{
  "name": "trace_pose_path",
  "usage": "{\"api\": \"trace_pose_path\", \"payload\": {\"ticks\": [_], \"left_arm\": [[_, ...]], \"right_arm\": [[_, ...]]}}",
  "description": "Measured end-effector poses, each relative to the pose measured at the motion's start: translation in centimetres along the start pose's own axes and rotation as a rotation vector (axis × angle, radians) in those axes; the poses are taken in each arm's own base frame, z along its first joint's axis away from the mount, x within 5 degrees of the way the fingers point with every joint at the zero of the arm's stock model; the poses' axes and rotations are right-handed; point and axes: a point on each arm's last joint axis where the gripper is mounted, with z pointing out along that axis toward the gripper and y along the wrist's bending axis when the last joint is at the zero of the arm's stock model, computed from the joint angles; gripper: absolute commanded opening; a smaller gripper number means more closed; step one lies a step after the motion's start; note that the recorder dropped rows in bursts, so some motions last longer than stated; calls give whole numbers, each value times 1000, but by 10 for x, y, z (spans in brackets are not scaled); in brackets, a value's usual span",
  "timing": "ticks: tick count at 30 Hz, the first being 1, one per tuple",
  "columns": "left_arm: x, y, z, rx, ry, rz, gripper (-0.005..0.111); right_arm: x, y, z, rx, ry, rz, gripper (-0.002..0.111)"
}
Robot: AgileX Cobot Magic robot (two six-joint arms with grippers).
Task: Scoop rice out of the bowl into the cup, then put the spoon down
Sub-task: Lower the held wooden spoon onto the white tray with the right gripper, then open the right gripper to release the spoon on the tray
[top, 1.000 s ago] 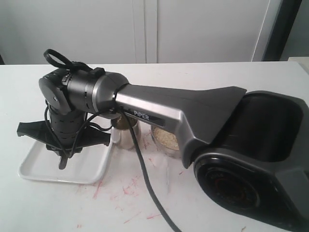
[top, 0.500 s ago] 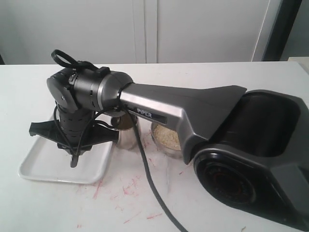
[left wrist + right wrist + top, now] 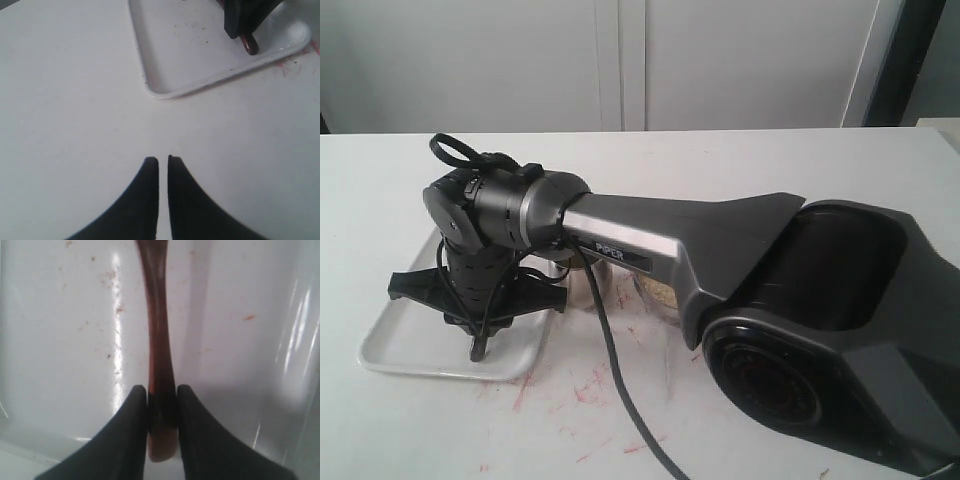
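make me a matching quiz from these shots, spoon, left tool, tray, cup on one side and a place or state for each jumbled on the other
1 spoon
2 left tool
3 tray
4 cup

a slightly open and empty, over bare table
b white, flat on the table
c gripped in the right tool, over the tray
d shiny steel, beside the tray

Pairs: 1-c, 2-a, 3-b, 4-d

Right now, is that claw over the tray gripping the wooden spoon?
Gripping: the right gripper is shut on the spoon, both fingers pressing its handle, over the tray.
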Motion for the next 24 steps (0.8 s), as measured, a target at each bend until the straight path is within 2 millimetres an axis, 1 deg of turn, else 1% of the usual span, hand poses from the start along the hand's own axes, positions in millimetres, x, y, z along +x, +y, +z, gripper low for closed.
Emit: {"api": "trace_pose_path", "payload": {"ticks": [24], "left_arm": [[0,0,0,0,0,0,14]], "right_arm": [[0,1,1,-9,-2,-5,1]]}}
